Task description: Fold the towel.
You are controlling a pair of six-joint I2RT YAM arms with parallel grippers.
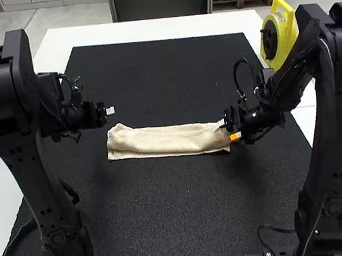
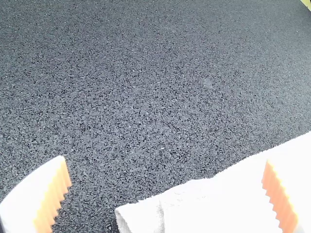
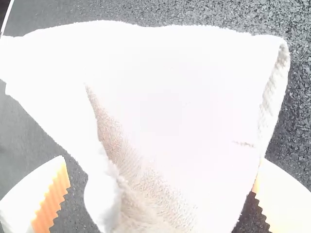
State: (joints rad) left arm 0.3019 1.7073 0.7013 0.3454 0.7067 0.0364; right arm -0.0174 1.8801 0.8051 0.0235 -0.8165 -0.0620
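Towel (image 1: 168, 142): strip, long axis left-right.
My right jaws: spread around its end, nearer.
My left jaws: spread, beside the other.

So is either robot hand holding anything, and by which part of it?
Nothing is held: the left gripper is open, and the right gripper is open around one end of the towel.

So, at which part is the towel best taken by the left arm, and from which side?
Probably at the towel's end nearest the left arm, coming from that side: the towel lies as a long, narrow strip, and this end bulges up above the mat, giving something to pinch.
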